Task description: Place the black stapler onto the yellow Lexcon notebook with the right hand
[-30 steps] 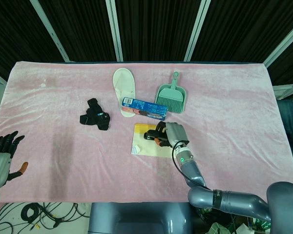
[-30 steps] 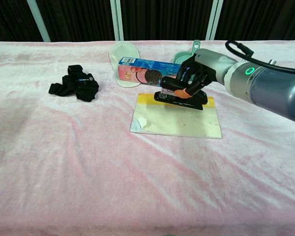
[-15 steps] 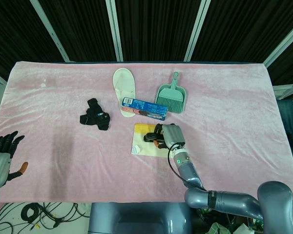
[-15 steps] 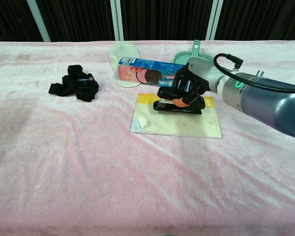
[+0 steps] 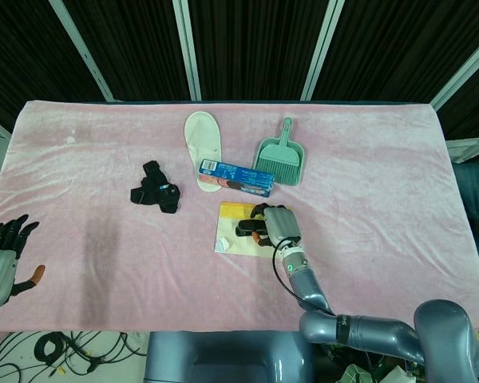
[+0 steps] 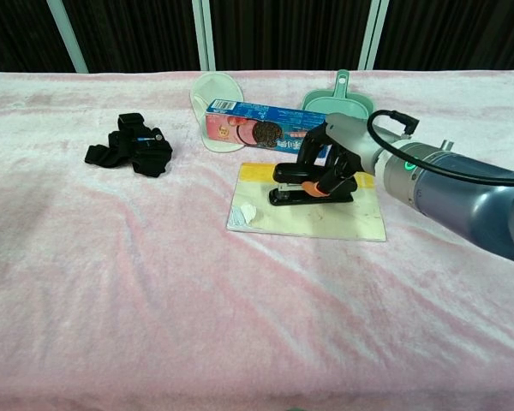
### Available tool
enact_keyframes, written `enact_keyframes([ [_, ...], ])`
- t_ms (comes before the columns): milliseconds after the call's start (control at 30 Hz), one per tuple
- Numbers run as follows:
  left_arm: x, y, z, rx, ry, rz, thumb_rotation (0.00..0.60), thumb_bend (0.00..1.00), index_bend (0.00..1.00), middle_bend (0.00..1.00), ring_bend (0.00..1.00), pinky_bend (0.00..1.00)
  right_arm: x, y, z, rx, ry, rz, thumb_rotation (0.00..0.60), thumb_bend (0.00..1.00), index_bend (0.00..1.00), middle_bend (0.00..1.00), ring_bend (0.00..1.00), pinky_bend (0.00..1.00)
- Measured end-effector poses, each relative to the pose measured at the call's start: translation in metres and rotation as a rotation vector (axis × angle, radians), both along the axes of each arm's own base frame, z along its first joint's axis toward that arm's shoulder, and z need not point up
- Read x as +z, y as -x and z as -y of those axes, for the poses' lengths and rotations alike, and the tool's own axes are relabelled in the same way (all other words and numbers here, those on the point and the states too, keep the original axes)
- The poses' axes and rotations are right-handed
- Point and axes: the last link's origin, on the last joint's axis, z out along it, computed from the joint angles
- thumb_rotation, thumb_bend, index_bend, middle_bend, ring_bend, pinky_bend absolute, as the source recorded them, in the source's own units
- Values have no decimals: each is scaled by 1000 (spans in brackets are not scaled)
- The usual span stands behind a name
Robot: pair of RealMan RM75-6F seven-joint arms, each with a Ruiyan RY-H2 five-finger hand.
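Note:
The black stapler (image 6: 293, 191) lies flat on the yellow Lexcon notebook (image 6: 325, 219), near its yellow top strip. My right hand (image 6: 331, 161) is opening to let go of the stapler, fingers lifting off its top and the orange-tipped thumb on its side. From the head view the stapler (image 5: 247, 228) sticks out to the left of the right hand (image 5: 278, 226), over the notebook (image 5: 235, 244). My left hand (image 5: 1, 254) hovers off the table's near left corner, fingers spread and holding nothing.
A blue cookie box (image 6: 255, 125) lies just behind the notebook, close to the right hand. Further back are a green dustpan (image 6: 340, 97) and a white slipper (image 6: 211, 96). A black strap bundle (image 6: 132, 144) sits to the left on the pink cloth.
The right hand has lowered the stapler from a tilted hover onto the notebook and shifted it slightly toward the near edge. The left hand has stayed put.

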Motion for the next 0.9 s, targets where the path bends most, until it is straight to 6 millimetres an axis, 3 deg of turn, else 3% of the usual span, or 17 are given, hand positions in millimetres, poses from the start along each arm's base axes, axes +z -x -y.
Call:
enact_keyframes([
  [133, 0, 0, 0, 1, 1, -3, 600, 325, 118, 14, 0, 2, 3, 1, -3, 3, -7, -6, 600, 200, 226, 106, 185, 168],
  [433, 0, 0, 0, 1, -2, -4, 600, 325, 117, 14, 0, 2, 20, 3, -12, 11, -39, -20, 600, 195, 162, 43, 135, 139],
  [633, 0, -1, 1, -8, -4, -8, 600, 324, 118, 14, 0, 2, 60, 17, -19, 28, -6, -58, 600, 184, 157, 43, 135, 138],
  [767, -1, -1, 1, -13, -6, -10, 600, 325, 117, 14, 0, 2, 101, 39, -25, 39, 75, -112, 600, 183, 156, 43, 136, 138],
  [900, -1, -2, 2, -17, -12, -8, 600, 325, 117, 14, 0, 2, 131, 60, -37, 64, 145, -132, 600, 185, 156, 43, 135, 138],
])
